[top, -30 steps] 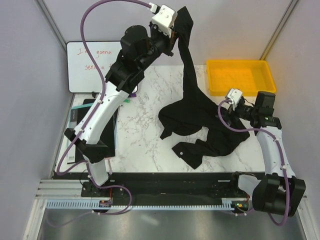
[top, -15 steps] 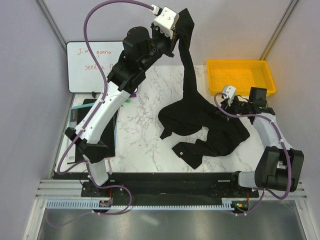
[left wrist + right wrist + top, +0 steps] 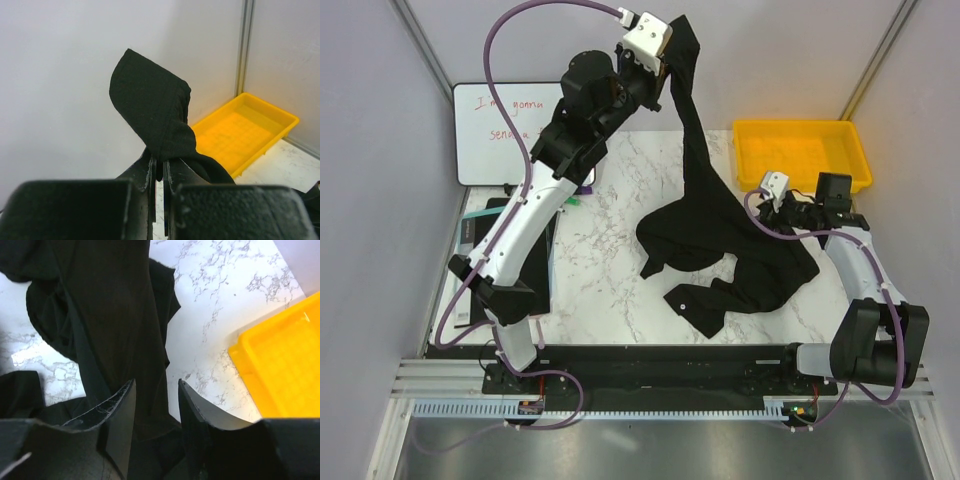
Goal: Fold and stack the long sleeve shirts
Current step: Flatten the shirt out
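Aloft, left claw (image 3: 159,167) pinches shirt (image 3: 150,107) edge.

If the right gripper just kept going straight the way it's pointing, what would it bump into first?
Most likely the black shirt: in the wrist view its cloth lies straight ahead of the right gripper, with the marble table beneath. How near it is, I cannot tell.
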`<action>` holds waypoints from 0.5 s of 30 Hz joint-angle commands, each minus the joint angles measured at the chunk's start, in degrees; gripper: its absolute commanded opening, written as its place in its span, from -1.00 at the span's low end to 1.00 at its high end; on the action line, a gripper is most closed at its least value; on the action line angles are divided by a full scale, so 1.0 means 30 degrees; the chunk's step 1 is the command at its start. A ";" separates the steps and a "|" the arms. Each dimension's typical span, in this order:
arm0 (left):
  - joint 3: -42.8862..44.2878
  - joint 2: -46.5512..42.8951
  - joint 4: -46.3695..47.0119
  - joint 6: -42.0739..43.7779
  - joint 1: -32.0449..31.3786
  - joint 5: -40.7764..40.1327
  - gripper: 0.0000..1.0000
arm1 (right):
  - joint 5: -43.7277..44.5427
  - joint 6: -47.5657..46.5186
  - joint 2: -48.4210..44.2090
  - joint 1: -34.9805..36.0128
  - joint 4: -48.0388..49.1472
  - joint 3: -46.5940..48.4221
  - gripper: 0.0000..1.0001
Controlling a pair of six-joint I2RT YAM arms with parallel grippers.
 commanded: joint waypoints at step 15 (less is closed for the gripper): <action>0.0770 0.0320 0.0987 0.1436 0.0571 -0.0323 -0.97 | -0.0587 -0.8110 -0.0454 -0.2084 -0.8218 0.2162 0.50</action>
